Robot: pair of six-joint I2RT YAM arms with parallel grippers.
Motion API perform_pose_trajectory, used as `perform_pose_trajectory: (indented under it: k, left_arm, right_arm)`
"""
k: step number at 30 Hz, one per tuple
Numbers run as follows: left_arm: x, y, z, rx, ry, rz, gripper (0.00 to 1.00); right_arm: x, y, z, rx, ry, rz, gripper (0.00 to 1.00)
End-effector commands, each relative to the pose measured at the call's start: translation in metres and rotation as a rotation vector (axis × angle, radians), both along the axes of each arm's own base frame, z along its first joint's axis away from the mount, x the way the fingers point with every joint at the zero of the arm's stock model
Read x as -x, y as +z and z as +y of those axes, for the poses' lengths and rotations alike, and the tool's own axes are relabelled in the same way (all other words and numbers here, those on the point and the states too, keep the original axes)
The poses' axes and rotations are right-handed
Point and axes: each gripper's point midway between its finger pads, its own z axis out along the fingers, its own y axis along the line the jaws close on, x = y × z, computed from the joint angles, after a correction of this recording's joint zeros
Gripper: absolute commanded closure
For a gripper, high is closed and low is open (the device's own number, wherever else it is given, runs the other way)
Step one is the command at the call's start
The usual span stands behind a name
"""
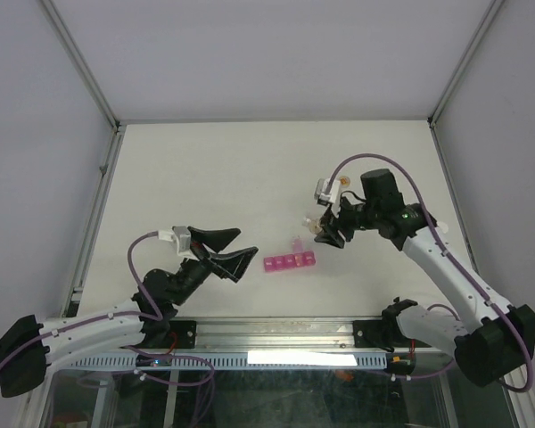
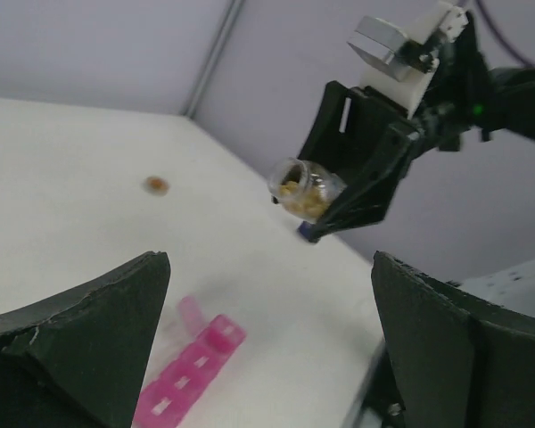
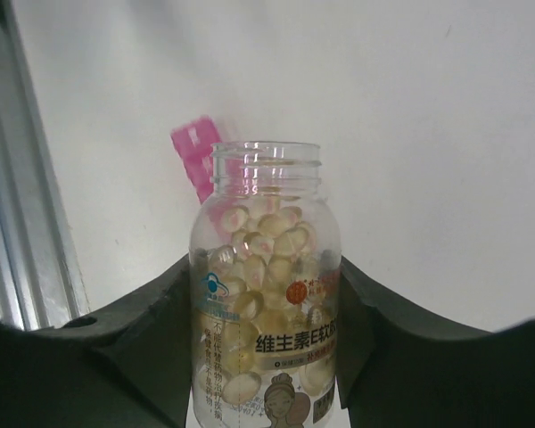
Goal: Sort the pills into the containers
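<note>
- Pill organizer [image 1: 290,262], a magenta strip, lies on the counter [image 1: 205,169] near the front edge, between the two arms.
- Left pincer [image 1: 241,245] hangs just left of it, fingers spread wide, nothing held.
- One lid toward the strip's right end stands flipped up.
- Right pincer [image 1: 328,232] is clamped on a clear, uncapped softgel bottle [image 3: 266,294], tipped with its mouth toward the strip and yellow softgels inside.

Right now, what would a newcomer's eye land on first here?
An uncapped clear bottle of yellow softgels, clamped in the right fingers and tipped in mid-air. Close by lies the magenta pill strip, one lid up; the left fingers hang open near its left end.
</note>
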Motion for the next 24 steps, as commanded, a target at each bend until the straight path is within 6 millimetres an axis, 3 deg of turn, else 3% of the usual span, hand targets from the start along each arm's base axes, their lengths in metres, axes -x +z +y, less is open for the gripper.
perform_pose_trajectory:
  k: [1,3,5,9,15,24]
  left_arm:
    - [0.039,0.075,-0.001,0.328,-0.226,-0.051,0.01]
    - [0.045,0.094,-0.006,0.381,-0.286,-0.046,0.01]
    - [0.047,0.107,-0.019,0.399,-0.345,-0.016,0.01]
    - [0.037,0.11,-0.064,0.345,-0.413,0.064,0.01]
    - [0.013,0.108,-0.117,0.268,-0.323,0.1,0.01]
    - [-0.001,0.119,-0.146,0.254,-0.256,0.091,0.01]
  right_arm:
    - [-0.004,0.118,0.032,-0.356,0.072,-0.1,1.0]
    - [0.001,0.141,0.031,-0.461,0.111,-0.066,1.0]
    - [0.005,0.151,0.026,-0.569,0.146,-0.002,1.0]
    - [0.007,0.142,0.005,-0.683,0.119,0.032,1.0]
    - [0.018,0.144,0.001,-0.707,0.102,-0.042,1.0]
    - [0.02,0.143,-0.003,-0.696,0.092,-0.085,1.0]
